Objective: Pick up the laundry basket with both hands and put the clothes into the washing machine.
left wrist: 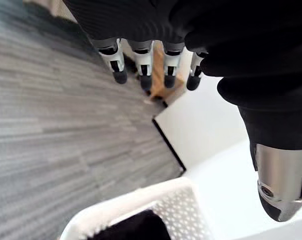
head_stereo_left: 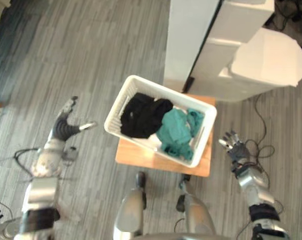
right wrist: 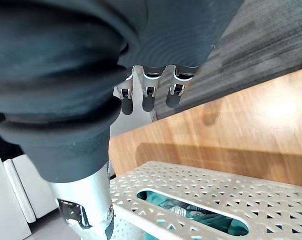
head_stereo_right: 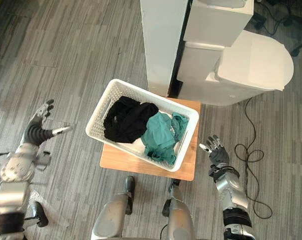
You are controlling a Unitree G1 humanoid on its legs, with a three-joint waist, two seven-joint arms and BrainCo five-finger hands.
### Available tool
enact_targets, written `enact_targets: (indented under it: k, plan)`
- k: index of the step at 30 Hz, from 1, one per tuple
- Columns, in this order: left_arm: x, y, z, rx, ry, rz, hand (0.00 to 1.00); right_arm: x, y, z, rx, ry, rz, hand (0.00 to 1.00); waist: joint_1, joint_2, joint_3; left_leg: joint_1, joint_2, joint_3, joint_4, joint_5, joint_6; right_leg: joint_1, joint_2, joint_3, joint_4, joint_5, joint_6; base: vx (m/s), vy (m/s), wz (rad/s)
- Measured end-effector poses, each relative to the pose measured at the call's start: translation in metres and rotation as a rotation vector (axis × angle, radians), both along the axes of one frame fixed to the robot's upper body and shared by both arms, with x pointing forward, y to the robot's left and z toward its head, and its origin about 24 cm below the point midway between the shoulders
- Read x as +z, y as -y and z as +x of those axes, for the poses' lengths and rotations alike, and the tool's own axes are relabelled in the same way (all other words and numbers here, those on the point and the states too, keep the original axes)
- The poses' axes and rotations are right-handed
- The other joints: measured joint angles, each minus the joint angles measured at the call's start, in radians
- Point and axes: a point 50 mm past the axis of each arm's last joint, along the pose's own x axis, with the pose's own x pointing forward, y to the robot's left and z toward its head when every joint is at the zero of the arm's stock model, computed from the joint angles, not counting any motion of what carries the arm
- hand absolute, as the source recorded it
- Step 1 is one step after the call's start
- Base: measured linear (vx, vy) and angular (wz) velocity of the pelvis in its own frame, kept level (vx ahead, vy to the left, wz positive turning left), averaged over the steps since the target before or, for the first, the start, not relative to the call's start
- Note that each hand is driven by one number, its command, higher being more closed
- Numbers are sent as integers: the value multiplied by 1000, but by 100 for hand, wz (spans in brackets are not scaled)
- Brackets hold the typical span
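Note:
A white perforated laundry basket (head_stereo_left: 123,102) sits on a low wooden table (head_stereo_left: 135,154) in front of me. Inside lie black clothes (head_stereo_left: 143,116) and teal clothes (head_stereo_left: 177,130). My left hand (head_stereo_left: 65,120) hangs open off to the basket's left, well apart from it, fingers straight. On the other side my right hand (head_stereo_left: 235,146) is open too, close to the basket's right end without touching it. The right wrist view looks onto the basket's slotted handle (right wrist: 191,207). The white washing machine (head_stereo_left: 268,62) stands behind the table, to the right.
A tall white cabinet (head_stereo_left: 191,37) stands right behind the basket, next to the machine. Grey plank floor (head_stereo_left: 65,50) surrounds the table on the left and front.

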Motion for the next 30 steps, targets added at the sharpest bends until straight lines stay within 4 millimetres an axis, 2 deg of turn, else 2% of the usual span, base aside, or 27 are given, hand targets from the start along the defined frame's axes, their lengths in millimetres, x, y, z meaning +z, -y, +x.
enact_targets:
  k: [3,4,7,10,16,20,24,30]
  plan:
    - [9,4,22,67,32,-24,0,2,-8,1,8,15,-7,0,-19,-7,4,-8,1,12,2,1,1,-13,1,12,0,7,-4,-6,-1,-13]
    - [20,6,32,84,66,-38,0,4,-10,2,5,23,-3,0,-25,-18,9,-13,1,20,4,1,1,-23,1,21,0,10,-5,-12,6,-12]
    - [36,11,48,97,111,-56,0,4,-9,0,-14,19,-12,0,-31,-31,16,-33,2,23,12,2,1,-42,1,26,0,13,-7,-9,1,-5]
    - [39,5,56,113,84,-67,0,5,-11,1,-22,19,-7,0,-53,-43,23,-47,3,21,20,1,0,-50,2,26,0,14,-7,0,0,0]
    - [57,-12,66,138,87,-125,0,5,-12,2,-20,17,-2,0,-54,-57,43,-56,3,24,23,1,0,-60,2,28,0,18,-10,1,3,-1]
    - [78,-28,67,166,120,-129,0,7,-13,3,-13,26,1,0,-52,-60,68,-70,3,24,30,1,0,-73,1,28,0,21,-11,0,0,0]
    - [81,-30,72,172,116,-156,0,10,-15,6,-2,34,-1,0,-54,-62,92,-88,3,22,37,1,0,-86,1,27,0,24,-13,0,0,0]
    - [72,-26,85,156,30,-149,0,19,-19,9,1,66,-12,0,-65,-74,123,-124,7,21,50,0,0,-114,3,27,0,28,-14,0,0,0]
